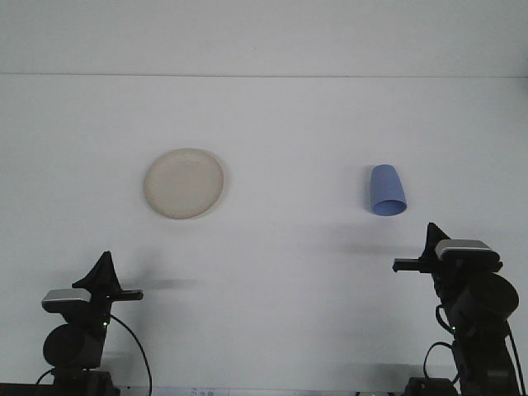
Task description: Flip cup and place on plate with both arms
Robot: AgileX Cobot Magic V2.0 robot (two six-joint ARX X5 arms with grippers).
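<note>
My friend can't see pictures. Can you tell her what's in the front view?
A blue cup lies on its side on a white table, far right of an empty cream plate. Two black robot arms wait at the near edge, the left gripper low, the right gripper raised nearer the cup.
</note>
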